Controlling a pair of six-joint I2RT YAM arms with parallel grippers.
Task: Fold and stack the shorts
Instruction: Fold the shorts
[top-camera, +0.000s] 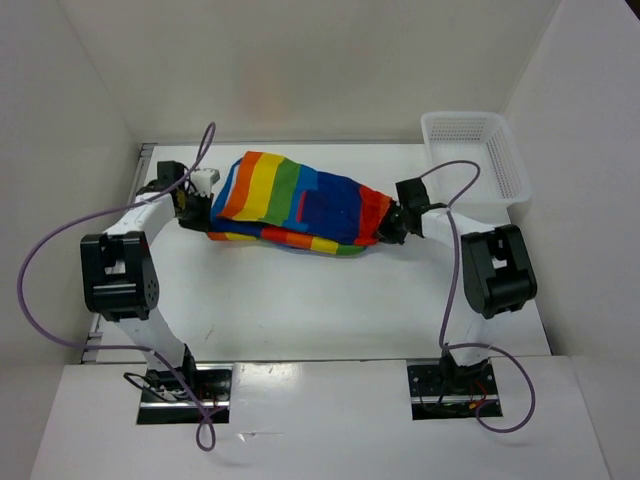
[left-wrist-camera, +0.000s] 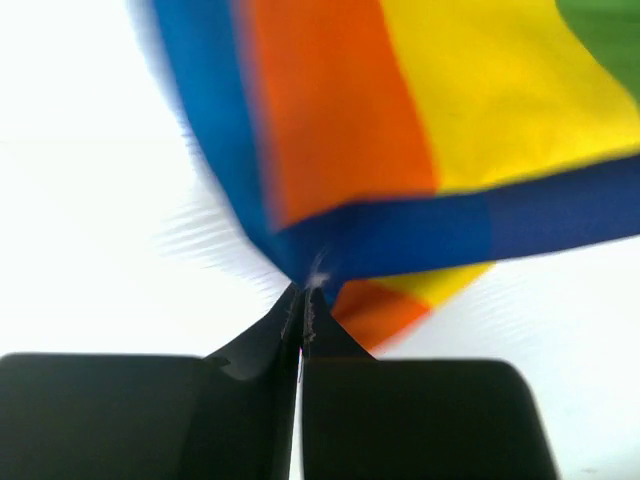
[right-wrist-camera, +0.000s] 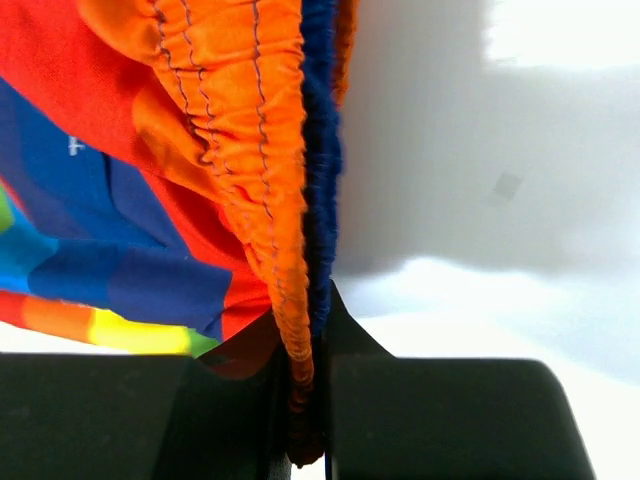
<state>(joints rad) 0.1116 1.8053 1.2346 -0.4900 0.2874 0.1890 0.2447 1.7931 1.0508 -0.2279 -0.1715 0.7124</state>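
shorts | left fingers clamped on blue corner | right fingers clamped on waistband

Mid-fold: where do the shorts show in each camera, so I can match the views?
Top external: the shorts stretch across mid-table, between the left gripper and the right gripper.
Left wrist: top and right, blue edge pinched at the fingertips.
Right wrist: left half, orange waistband clamped at bottom centre.
Shared landmark: the white table.
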